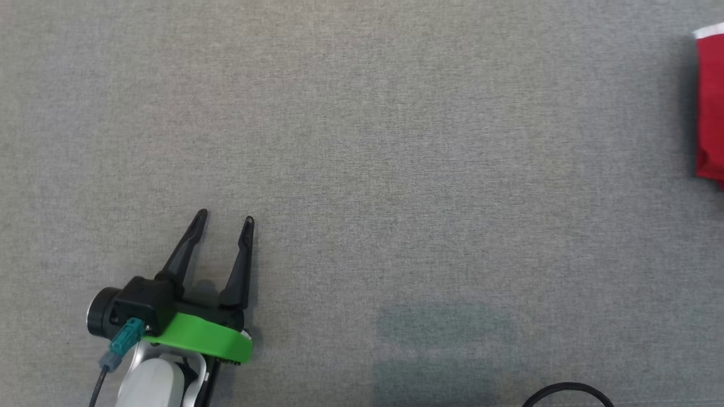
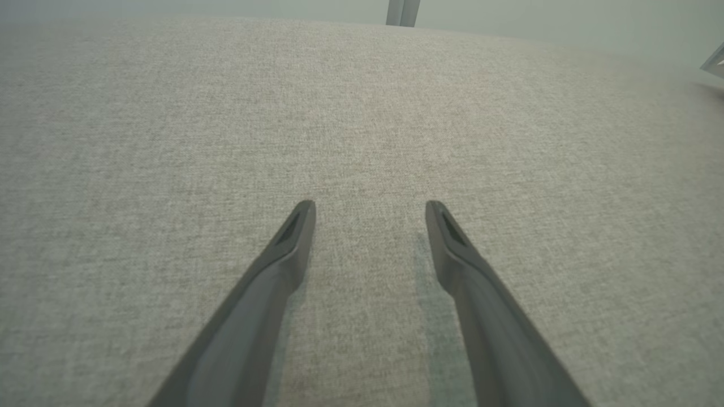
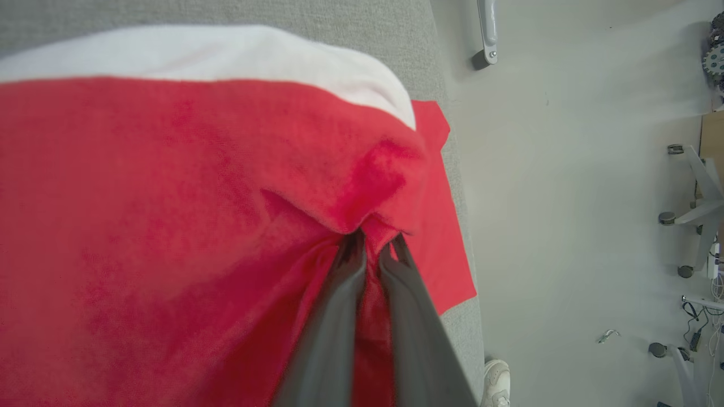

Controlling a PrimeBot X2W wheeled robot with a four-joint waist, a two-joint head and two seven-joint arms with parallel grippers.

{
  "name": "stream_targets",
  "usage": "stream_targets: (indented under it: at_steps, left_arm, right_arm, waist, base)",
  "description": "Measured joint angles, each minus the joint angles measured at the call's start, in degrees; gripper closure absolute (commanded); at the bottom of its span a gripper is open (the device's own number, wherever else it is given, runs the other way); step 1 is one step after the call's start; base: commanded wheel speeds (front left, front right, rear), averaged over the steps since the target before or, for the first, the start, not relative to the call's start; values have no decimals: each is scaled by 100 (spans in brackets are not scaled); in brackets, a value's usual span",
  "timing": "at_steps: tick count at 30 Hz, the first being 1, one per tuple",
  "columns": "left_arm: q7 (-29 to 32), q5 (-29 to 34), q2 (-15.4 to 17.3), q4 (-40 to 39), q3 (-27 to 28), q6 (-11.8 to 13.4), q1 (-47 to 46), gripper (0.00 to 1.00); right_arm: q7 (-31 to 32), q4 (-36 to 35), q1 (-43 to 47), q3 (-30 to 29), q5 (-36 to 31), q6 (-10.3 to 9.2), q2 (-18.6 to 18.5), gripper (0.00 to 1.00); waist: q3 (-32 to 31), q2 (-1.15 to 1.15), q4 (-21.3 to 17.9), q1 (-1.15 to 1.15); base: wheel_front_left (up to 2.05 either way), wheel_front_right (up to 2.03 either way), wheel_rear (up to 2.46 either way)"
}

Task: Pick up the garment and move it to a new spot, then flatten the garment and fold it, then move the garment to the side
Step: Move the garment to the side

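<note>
The garment [image 1: 710,107] is red with a white band and lies at the far right edge of the grey table in the head view. In the right wrist view the red garment [image 3: 169,226] bunches up around my right gripper [image 3: 373,243], whose two dark fingers are shut on a pinch of the red cloth. The white band [image 3: 226,53] runs along the garment's top edge there. My left gripper [image 1: 224,217] sits at the lower left of the head view, open and empty, far from the garment. Its spread fingers [image 2: 283,254] hover just over bare grey cloth.
The grey fabric tabletop [image 1: 362,169] stretches between the two arms. A black cable loop [image 1: 565,393] shows at the bottom right. In the right wrist view the table's edge [image 3: 452,169] drops to a pale floor with a white shoe [image 3: 496,381] and chair bases [image 3: 698,215].
</note>
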Motion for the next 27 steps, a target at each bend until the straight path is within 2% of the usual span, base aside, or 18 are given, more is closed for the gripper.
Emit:
stream_targets:
  at_steps: [4, 6, 13, 16, 22, 27]
  left_arm:
    - [-1, 0, 9, 8, 103, 0, -51, 0]
    - [0, 0, 12, 4, 141, 0, -51, 0]
    - [0, 10, -1, -22, 294, 0, 21, 0]
    - [0, 16, -43, -55, 357, -1, 100, 0]
    - [0, 16, -187, -74, 572, -7, 428, 0]
    - [0, 37, -303, 63, 890, -7, 795, 0]
  right_arm:
    - [-533, 322, 30, 15, -410, 1, -160, 100]
    - [-933, 453, 30, 54, -594, 2, -224, 0]
    - [-1716, 1199, 54, 188, -846, 3, -289, 0]
    - [-2318, 1293, 39, 143, -766, 3, -247, 0]
    - [-4281, 867, 124, -134, -238, 2, 196, 0]
    - [-5237, 178, 966, -32, 338, 3, 761, 0]
  waist:
    - [86, 0, 121, 0]
    - [103, 0, 159, 0]
    - [-66, 0, 131, 0]
    - [-194, 0, 87, 0]
    - [-622, 0, 34, 0]
    - [-1125, 0, 22, 0]
  base:
    - [0, 0, 0]
    - [0, 0, 0]
    - [0, 0, 0]
    - [0, 0, 0]
    - [0, 0, 0]
    - [0, 0, 0]
